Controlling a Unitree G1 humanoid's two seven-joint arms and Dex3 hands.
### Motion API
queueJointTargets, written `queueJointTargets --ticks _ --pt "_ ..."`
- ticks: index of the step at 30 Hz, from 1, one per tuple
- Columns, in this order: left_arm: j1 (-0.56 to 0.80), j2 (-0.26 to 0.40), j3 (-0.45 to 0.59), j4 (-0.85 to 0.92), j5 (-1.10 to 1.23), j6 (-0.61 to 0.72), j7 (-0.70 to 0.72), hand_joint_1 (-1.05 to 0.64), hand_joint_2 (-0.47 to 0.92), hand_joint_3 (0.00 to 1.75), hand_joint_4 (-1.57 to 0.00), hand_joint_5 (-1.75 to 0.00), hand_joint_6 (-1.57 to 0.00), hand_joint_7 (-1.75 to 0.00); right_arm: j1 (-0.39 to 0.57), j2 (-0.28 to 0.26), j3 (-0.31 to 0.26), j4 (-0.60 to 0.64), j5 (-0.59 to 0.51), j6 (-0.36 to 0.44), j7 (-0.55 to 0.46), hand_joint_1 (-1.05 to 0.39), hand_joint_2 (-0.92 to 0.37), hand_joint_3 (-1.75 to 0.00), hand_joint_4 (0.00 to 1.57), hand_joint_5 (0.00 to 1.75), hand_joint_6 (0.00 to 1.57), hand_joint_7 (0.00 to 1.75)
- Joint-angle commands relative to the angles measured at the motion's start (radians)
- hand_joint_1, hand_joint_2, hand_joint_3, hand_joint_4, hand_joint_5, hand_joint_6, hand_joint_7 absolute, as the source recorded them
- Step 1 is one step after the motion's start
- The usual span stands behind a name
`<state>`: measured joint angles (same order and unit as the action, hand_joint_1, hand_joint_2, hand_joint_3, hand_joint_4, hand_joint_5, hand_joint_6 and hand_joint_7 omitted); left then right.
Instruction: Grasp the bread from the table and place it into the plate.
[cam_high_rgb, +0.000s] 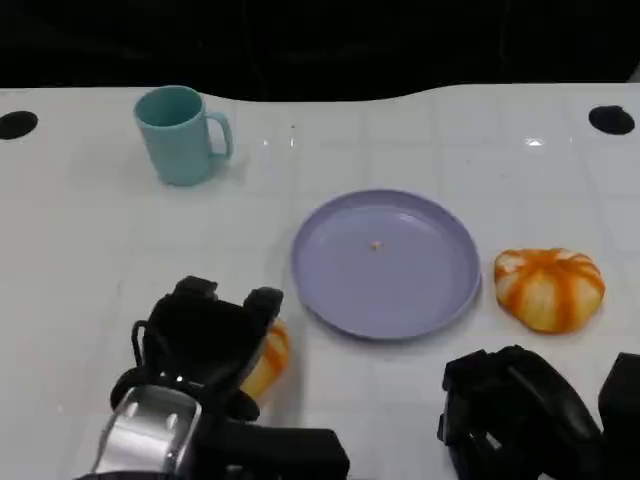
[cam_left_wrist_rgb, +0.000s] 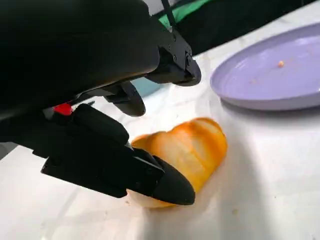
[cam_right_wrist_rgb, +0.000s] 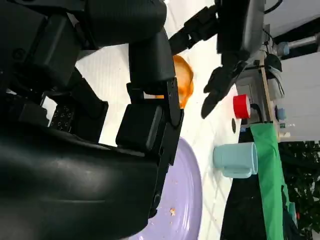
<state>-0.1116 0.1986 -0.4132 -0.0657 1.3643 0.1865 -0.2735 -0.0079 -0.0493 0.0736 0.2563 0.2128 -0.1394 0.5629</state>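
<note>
White table: glossy top under both hands, dark beyond its far edge.
Mug: one, teal, upright, handle toward the plate; well beyond the left hand and clear of it. It also showed in the right wrist view.
Plate: one, lavender, round, with a small crumb near its middle; just beyond and inward of the left hand, between the two breads. Its rim showed in the left wrist view.
Breads: two, both orange-glazed with pale stripes.
Near bread: on the table, just short of the plate rim and not touching it, partly covered by the left hand. The left wrist view showed it lying on the white top.
Far bread: round, on the table beyond the right hand, just beside the plate's right side.
In the way: nothing lay between the near bread and the plate.
Left hand: reached forward over the near bread, fingers spread; whether they pressed on it I could not tell.
Right hand: low at the near edge, short of the far bread, touching neither bread; fingers too dark to tell whether apart or together.
</note>
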Motion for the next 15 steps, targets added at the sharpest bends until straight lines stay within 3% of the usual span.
queueJointTargets --ticks 1,7,10,15 --pt "-0.050 0.003 -0.025 0.085 -0.024 0.034 -0.010 -0.74 0.80 0.00 -0.26 -0.70 -0.29 -0.02 0.003 -0.013 -0.010 -0.006 0.005 0.003 -0.005 -1.05 0.00 -1.40 1.54 1.30 1.57 1.01" --pt "-0.101 -0.006 -0.060 0.212 -0.062 0.062 0.052 -0.67 0.79 0.00 -0.31 -0.74 -0.34 -0.04 0.003 -0.015 -0.009 -0.003 0.001 -0.006 -0.005 -1.05 0.00 -1.40 1.53 1.30 1.57 1.01" --pt "-0.121 -0.004 -0.072 0.258 -0.093 0.065 0.081 -0.58 0.78 0.00 -0.36 -0.87 -0.38 -0.04 0.004 -0.015 -0.008 -0.007 0.000 -0.003 -0.008 -1.05 -0.01 -1.40 1.53 1.30 1.57 1.01" --pt "-0.152 -0.005 -0.086 0.348 -0.147 0.049 0.204 -0.48 0.83 0.03 -0.46 -1.48 -0.55 -0.06 0.005 -0.015 -0.010 -0.015 0.008 0.011 -0.006 -1.05 0.00 -1.40 1.53 1.31 1.57 1.01"
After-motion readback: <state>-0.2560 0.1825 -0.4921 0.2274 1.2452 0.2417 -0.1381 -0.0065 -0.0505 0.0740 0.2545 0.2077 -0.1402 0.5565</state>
